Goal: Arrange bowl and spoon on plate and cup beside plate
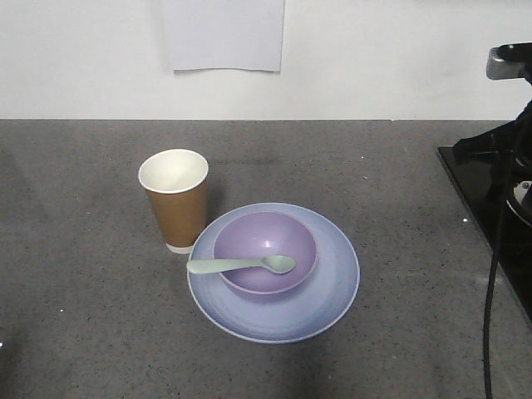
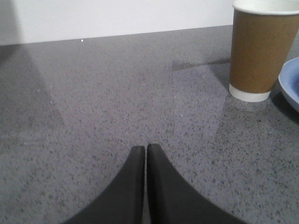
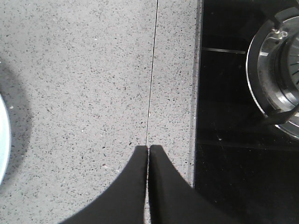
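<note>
The pale blue plate (image 1: 332, 287) lies on the grey counter with the lavender bowl (image 1: 287, 237) sitting in it. The mint-green spoon (image 1: 241, 265) rests in the bowl, across its left rim, handle pointing left. The brown paper cup (image 1: 175, 201) stands upright just left of the plate. In the left wrist view the cup (image 2: 260, 51) is at the far right, next to a sliver of the plate (image 2: 290, 84). My left gripper (image 2: 145, 148) is shut and empty, low over bare counter. My right gripper (image 3: 148, 148) is shut and empty over a counter seam, with the plate's edge (image 3: 2, 140) at far left.
A black glass cooktop (image 1: 490, 208) fills the right side, with a metal burner (image 3: 275, 79) in the right wrist view. A dark cable (image 1: 492, 291) hangs there. A white wall with a paper sheet (image 1: 223, 35) runs along the counter's back.
</note>
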You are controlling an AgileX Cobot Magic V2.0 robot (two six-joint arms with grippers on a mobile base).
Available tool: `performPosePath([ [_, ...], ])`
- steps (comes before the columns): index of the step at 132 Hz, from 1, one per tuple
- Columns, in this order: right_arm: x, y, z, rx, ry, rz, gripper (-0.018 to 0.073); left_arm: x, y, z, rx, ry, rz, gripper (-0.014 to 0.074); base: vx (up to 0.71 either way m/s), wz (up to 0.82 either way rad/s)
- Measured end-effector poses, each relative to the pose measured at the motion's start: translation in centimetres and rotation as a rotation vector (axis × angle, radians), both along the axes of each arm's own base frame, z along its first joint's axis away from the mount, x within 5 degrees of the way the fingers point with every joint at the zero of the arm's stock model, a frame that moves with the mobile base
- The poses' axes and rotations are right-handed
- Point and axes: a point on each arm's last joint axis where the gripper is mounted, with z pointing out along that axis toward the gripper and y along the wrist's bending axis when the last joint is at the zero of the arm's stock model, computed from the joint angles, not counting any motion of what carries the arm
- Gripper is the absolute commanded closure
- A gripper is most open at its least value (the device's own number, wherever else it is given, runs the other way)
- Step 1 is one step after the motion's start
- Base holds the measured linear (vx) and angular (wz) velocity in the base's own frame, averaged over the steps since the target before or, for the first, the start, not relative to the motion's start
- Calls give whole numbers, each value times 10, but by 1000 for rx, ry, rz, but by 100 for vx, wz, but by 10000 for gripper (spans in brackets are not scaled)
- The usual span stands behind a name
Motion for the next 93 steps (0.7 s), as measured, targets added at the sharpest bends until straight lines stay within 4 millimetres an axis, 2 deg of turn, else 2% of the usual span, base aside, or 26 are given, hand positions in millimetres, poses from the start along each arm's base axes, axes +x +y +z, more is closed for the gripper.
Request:
performPosePath([
  [19,0,0,0,0,1,0,566,-5,0,-21,-26,-4,7,604,0,0],
  [39,0,0,0,0,1,0,566,-8,1,-33,-21,-33,11,604,0,0],
  [59,0,0,0,0,1,0,566,-11,2,-28,-19,-137,22,604,0,0],
  [93,0,0,0,0,1,0,566,-12,5,-27,-6,-156,66,604,0,0],
])
